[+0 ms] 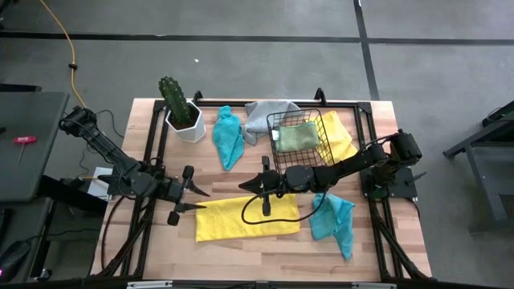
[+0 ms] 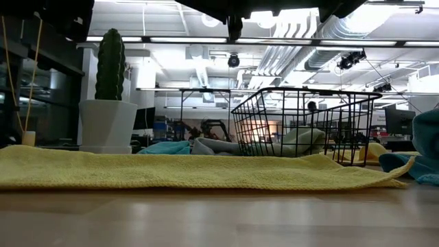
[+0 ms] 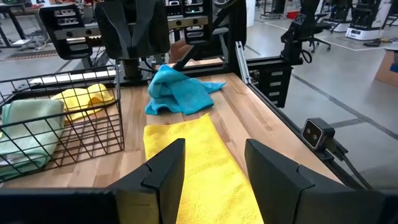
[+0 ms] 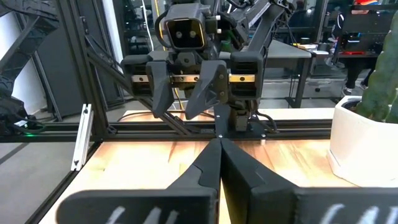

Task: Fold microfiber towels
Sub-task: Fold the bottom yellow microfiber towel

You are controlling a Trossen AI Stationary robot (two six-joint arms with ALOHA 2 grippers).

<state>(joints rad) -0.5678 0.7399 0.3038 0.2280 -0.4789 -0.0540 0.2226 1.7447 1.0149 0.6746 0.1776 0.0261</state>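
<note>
The table (image 1: 241, 249) carries six cloths around a black wire basket (image 1: 299, 138), and by the look of things the folding is barely under way. The largest piece, a yellow towel (image 1: 241, 218), lies flat in a long rectangle in front of the basket, apparently folded once and needing at least one more fold. Both arms reach over it: the left claw (image 1: 193, 191) hangs at the towel's end farthest from the basket with its fingers spread and nothing between them, while the right claw (image 1: 259, 186) hovers just in front of the basket, above the towel's far edge, its fingers pressed together on nothing. A teal towel (image 1: 336, 221) sits crumpled beside the near end of the yellow one, on the basket's near-right side. A second teal towel (image 1: 228, 136) lies bunched to the basket's left, and a grey towel (image 1: 263, 119) is heaped behind that same left edge. A second yellow towel (image 1: 337, 138) pokes out from under the basket's right side. The light green towel (image 1: 297, 136) rests inside the basket, seemingly folded small. So four cloths look untouched.
</note>
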